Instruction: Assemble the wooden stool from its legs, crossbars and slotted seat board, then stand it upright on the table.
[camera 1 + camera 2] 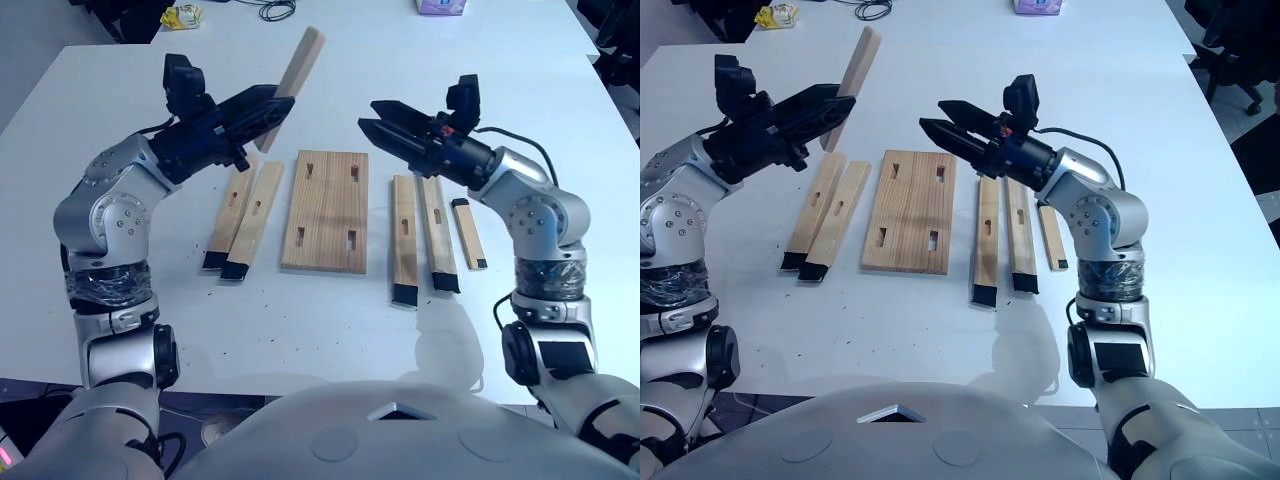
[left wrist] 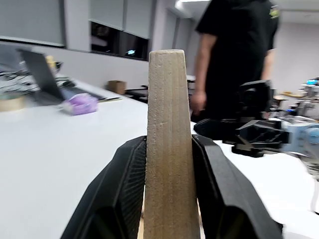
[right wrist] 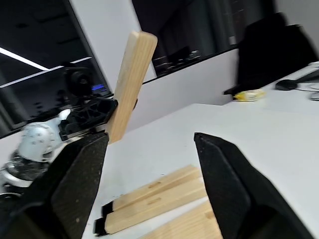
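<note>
The left gripper [image 1: 272, 104] clamps a wooden bar [image 1: 301, 58], tilted above the table [image 1: 120, 80]. Below it, two legs [image 1: 254, 215] lie side by side. The slotted seat board [image 1: 325, 210] lies flat mid-table. Toward the right edge lie two more legs [image 1: 404, 240] and a short crossbar [image 1: 468, 233]. The right gripper [image 1: 368, 113] hangs above the table, fingers spread, empty.

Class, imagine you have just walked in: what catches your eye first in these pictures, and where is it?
The left gripper holds a wooden bar tilted up above the table, facing the open right gripper. Below them the slotted seat board lies flat, with a pair of legs on its left and another pair on its right.
</note>
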Controlling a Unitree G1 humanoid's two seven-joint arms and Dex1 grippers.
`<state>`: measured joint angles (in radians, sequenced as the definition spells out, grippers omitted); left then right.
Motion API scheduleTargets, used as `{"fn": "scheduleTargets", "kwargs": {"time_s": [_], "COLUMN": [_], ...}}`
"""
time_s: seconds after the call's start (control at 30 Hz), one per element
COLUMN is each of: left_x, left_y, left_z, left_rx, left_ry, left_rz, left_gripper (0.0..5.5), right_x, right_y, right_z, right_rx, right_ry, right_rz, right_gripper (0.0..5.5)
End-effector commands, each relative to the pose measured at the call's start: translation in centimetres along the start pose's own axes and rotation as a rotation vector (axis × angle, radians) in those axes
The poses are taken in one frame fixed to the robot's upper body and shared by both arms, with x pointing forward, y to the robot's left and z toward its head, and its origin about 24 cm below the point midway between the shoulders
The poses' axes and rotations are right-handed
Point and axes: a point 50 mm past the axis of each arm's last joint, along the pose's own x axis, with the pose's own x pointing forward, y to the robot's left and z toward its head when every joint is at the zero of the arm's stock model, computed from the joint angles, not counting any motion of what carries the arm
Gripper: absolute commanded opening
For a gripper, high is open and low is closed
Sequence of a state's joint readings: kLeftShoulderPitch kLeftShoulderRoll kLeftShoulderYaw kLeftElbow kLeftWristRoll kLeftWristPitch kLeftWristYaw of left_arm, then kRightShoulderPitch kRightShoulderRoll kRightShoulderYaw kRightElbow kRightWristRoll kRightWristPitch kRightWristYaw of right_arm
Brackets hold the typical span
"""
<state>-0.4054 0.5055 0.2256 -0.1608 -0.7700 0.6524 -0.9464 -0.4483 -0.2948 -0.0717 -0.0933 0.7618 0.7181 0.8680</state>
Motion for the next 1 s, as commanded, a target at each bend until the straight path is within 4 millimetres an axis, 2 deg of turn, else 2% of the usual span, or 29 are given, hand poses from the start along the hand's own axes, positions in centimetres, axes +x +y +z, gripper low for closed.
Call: {"fn": "scheduleTargets", "kwargs": {"time_s": [0.03, 0.2, 0.47, 1.0], "left_x": [0.4, 0.6, 0.8, 0.7], "left_y": [-2.1, -4.6, -5.1, -5.7], "left_z": [-0.1, -1.0, -0.7, -1.6], "left_rx": [-0.065, -0.126, -0.137, -0.139], "left_ry": [-0.033, -0.001, -0.007, 0.062], "left_rz": [-0.158, -0.302, -0.346, -0.414], "left_gripper": [1.32, 1.32, 1.32, 1.32], "right_x": [-0.3, -0.2, 0.0, 0.6], "right_y": [0.9, 1.9, 4.4, 5.8], "right_z": [1.0, 1.9, 1.9, 1.5], "right_rx": [0.041, 0.098, 0.079, 0.106], "right_ry": [-0.029, -0.08, -0.023, -0.001], "right_rz": [0.083, 0.141, 0.268, 0.343], "right_gripper": [3.16, 3.16, 3.16, 3.16]}}
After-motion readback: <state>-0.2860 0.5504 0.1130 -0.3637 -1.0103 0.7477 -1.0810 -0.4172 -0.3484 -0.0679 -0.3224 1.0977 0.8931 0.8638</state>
